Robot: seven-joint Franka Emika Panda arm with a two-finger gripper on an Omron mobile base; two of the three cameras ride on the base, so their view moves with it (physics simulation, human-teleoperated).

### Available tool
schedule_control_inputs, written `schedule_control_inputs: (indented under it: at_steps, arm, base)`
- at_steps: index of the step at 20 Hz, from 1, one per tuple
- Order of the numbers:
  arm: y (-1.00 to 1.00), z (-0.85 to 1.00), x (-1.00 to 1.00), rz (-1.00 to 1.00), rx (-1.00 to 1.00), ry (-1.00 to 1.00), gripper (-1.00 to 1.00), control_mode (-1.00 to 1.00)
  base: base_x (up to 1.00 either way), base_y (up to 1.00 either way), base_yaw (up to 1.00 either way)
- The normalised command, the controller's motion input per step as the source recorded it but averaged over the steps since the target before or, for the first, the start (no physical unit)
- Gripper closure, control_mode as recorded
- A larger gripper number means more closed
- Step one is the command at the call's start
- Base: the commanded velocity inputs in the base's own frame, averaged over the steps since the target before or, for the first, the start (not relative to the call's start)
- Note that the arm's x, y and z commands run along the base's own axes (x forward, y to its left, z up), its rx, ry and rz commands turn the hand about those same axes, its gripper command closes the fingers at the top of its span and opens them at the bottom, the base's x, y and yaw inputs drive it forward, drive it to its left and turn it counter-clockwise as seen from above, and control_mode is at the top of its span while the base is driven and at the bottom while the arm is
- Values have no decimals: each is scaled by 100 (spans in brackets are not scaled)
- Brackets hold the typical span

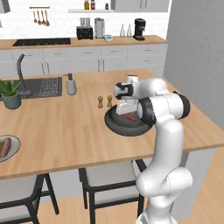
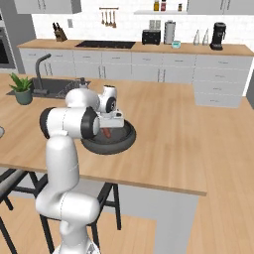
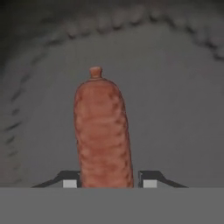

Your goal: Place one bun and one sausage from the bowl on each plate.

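Observation:
The dark round bowl (image 1: pixel 114 126) (image 2: pixel 126 140) sits on the wooden island counter, and its grey floor (image 3: pixel 175 109) lies under the hand. A reddish-brown sausage (image 3: pixel 103 131) (image 1: pixel 130 117) (image 2: pixel 107 134) lies in it. My gripper (image 3: pixel 109 183) (image 1: pixel 127 110) (image 2: pixel 112 125) reaches down into the bowl, and its two fingertips (image 3: pixel 70 182) stand open on both sides of the sausage's near end. A pale grey plate (image 1: pixel 14 142) at the counter's far left carries another sausage (image 1: pixel 5 147). The bun is out of view.
Two small shakers (image 1: pixel 105 101) stand just left of the bowl. Further left are a soap dispenser (image 1: pixel 71 85), a sink (image 1: pixel 43 86) and a potted plant (image 1: pixel 10 93) (image 2: pixel 22 89). Stools (image 1: pixel 105 183) stand under the counter's near edge.

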Motion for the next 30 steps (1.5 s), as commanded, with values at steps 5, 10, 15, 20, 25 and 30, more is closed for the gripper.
schedule_control_inputs:
  at_steps: [5, 10, 15, 20, 25, 30]
  arm:
    - [0, 45, -32, 0, 0, 0, 100, -100]
    - [-1, 83, -60, -2, 0, 0, 100, -100]
    - [1, 66, -92, -13, 0, 0, 100, -100]
    - [-19, 20, -100, -23, 1, -3, 100, -100]
    - [-10, 35, -100, -11, -1, -5, 100, -100]
    - [0, 45, -92, -7, -8, -4, 100, -100]
  base:
    - [0, 0, 0]
    - [0, 0, 0]
    - [0, 0, 0]
    - [0, 0, 0]
    - [0, 0, 0]
    - [0, 0, 0]
